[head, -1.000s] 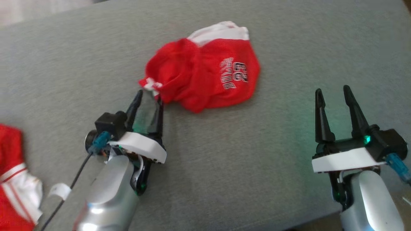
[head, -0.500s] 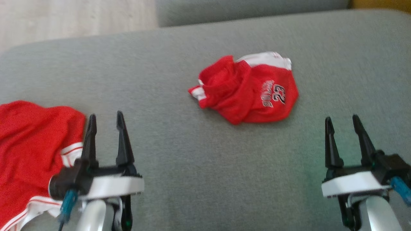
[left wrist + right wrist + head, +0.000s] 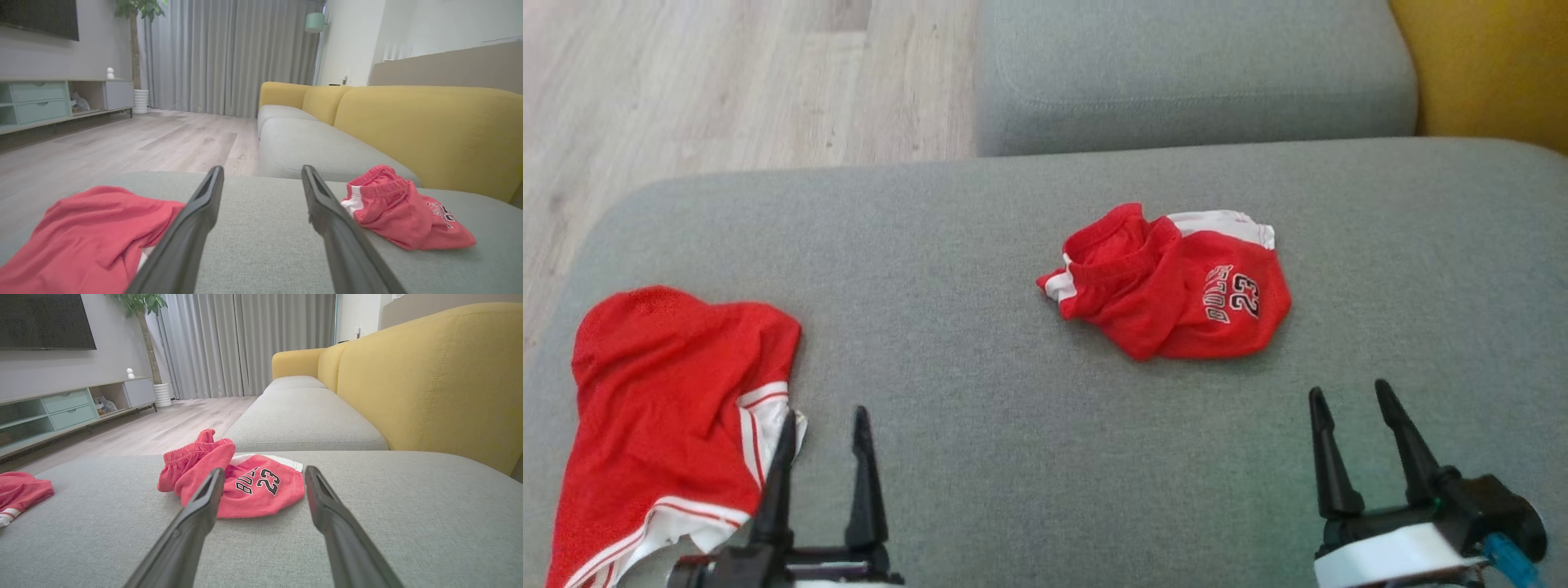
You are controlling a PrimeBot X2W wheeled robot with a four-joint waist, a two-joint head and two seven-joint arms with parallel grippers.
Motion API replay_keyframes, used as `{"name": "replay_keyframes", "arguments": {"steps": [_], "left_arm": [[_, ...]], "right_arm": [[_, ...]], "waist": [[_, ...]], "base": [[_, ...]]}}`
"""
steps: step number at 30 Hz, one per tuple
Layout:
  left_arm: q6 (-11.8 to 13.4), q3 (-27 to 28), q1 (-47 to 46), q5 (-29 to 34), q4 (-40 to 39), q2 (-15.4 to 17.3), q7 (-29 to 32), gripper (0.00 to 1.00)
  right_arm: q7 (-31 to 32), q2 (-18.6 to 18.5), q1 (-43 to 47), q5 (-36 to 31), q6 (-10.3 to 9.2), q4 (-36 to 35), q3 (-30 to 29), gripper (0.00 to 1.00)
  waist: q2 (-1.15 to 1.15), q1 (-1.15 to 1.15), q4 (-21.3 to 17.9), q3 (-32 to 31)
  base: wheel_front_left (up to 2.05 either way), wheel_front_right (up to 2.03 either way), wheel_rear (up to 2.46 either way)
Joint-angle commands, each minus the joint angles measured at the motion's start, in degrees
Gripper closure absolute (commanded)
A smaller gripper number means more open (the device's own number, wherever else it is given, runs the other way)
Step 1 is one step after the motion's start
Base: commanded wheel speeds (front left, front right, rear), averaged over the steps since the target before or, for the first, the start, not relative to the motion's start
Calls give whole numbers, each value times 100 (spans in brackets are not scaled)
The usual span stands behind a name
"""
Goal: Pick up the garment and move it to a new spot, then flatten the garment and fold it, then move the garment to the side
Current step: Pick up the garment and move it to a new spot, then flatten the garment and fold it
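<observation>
Both my grippers parted, holding nothing.
My left gripper (image 3: 823, 418) and right gripper (image 3: 1349, 394) point their long black tapered fingers (image 3: 1410, 457) forward, spread wide; a white plate (image 3: 1388, 549) caps my right wrist.

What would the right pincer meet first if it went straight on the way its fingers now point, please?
Most likely the red Bulls 23 shorts, crumpled on the grey sofa cushion: they lie ahead, between the fingers of the open right pincer. Depth is unclear, so it might only skim their right edge.
</observation>
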Motion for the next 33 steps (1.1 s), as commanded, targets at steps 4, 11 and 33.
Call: {"name": "replay_keyframes", "arguments": {"steps": [4, 11, 33], "left_arm": [[-12, 128, -181, 184, -16, -12, -29, 0], [72, 152, -173, 305, 167, -12, -29, 0], [156, 7, -256, 374, 287, -13, -29, 0]], "right_arm": [[-13, -38, -162, -20, -4, -171, 242, 0], [-13, -38, -141, -48, -4, -148, 280, 0], [-13, -38, -183, -96, -4, -87, 336, 0]], "waist": [[0, 1, -22, -68], [0, 1, -23, -82], [0, 1, -14, -20]], "base": [[0, 0, 0], [0, 0, 0], [0, 0, 0]]}}
